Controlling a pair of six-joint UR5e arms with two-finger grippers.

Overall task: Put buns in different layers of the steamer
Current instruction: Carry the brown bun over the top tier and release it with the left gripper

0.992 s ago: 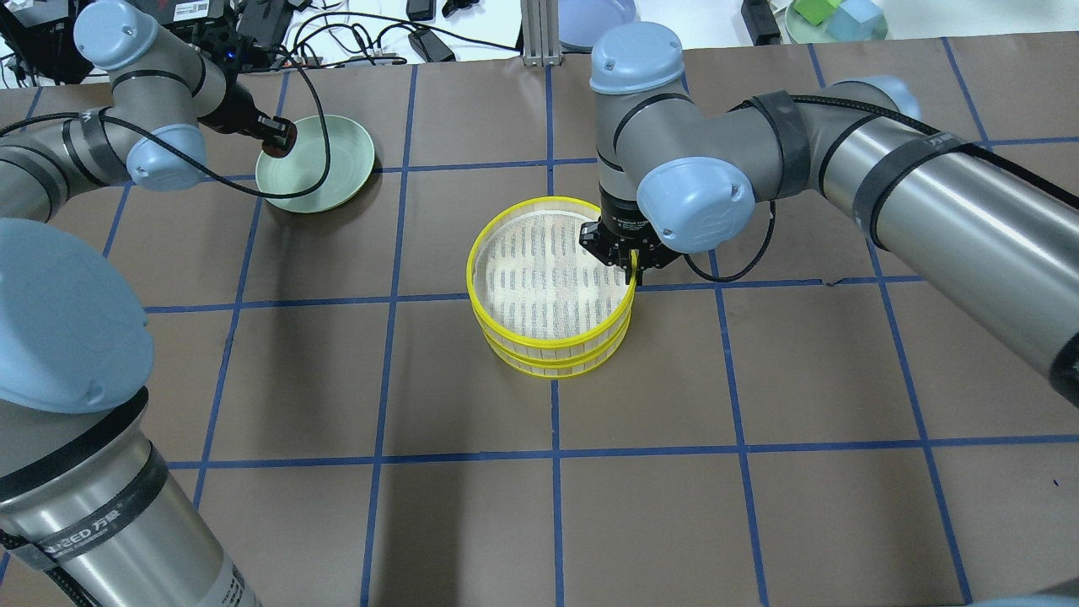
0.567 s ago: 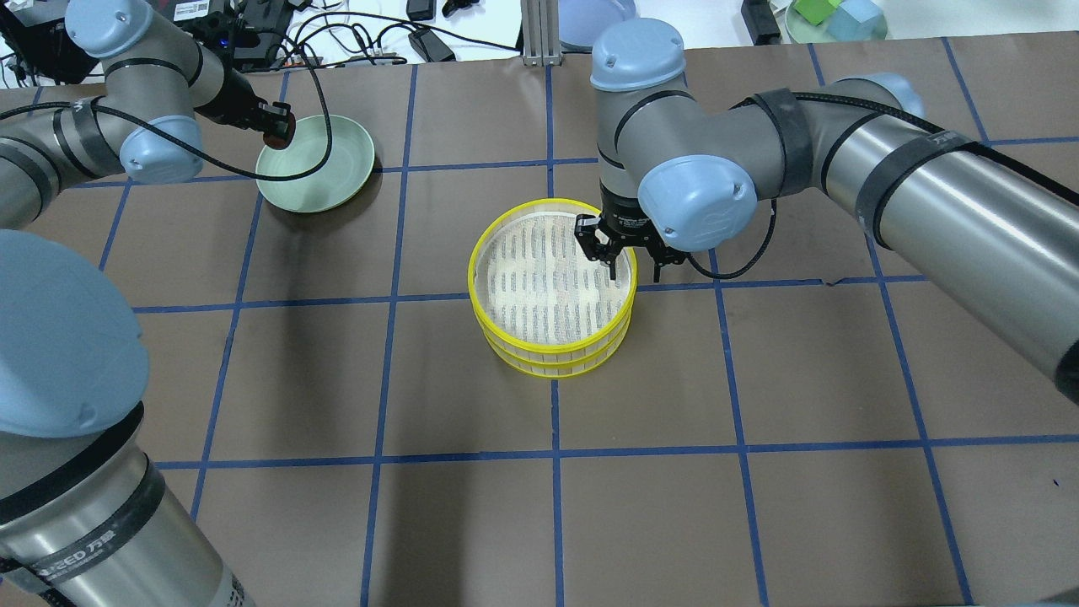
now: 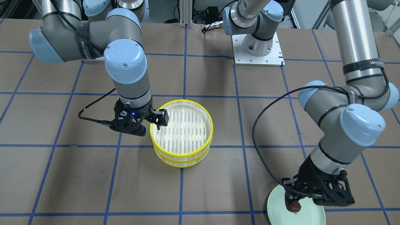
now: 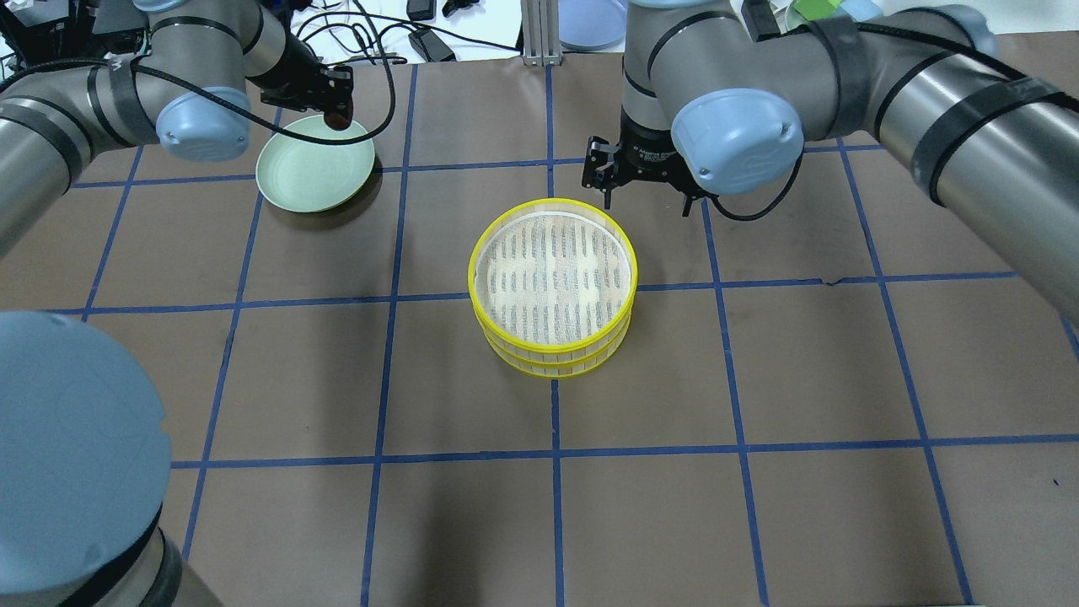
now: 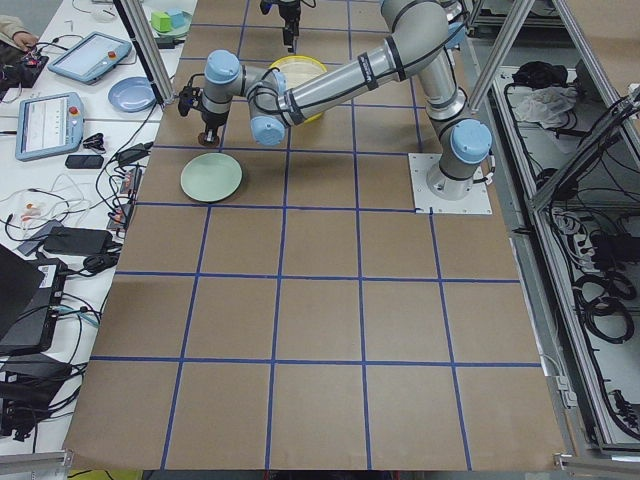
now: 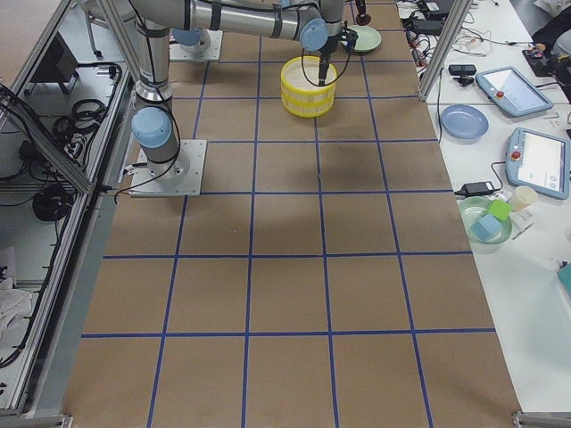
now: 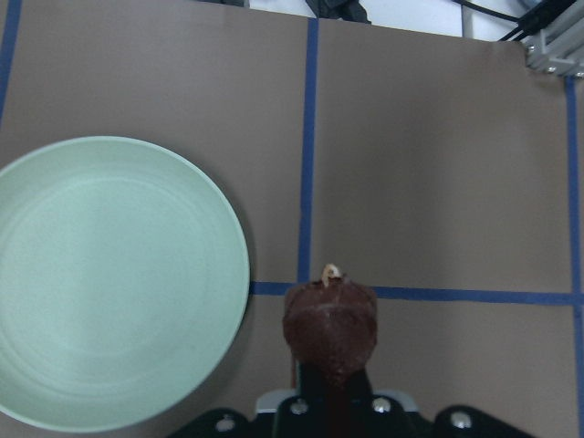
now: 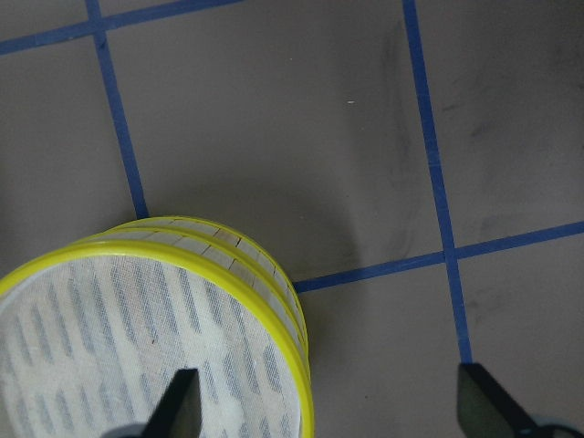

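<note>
Two yellow-rimmed steamer trays (image 4: 552, 337) stand stacked at the table's centre; the top tray's mesh (image 4: 552, 274) is bare. They also show in the front view (image 3: 181, 156) and the right wrist view (image 8: 274, 292). My right gripper (image 4: 647, 201) is open and empty, hanging above the table just beyond the stack's far right rim. My left gripper (image 4: 337, 110) is shut on the dark reddish-brown bun (image 4: 339, 120) and holds it in the air over the far right edge of the pale green plate (image 4: 312, 169). The bun also shows in the left wrist view (image 7: 328, 324). The cream-white bun is out of sight.
The green plate (image 7: 109, 283) is bare and sits at the far left. Blue tape lines grid the brown table. Cables, a blue dish (image 4: 594, 17) and a bowl of blocks lie beyond the far edge. A metal post (image 4: 538, 34) stands at the back centre.
My right gripper let go of the top tray's rim, opened, and rose back beyond the stack. My left gripper lifted the brown bun off the plate's left side and carried it right.
</note>
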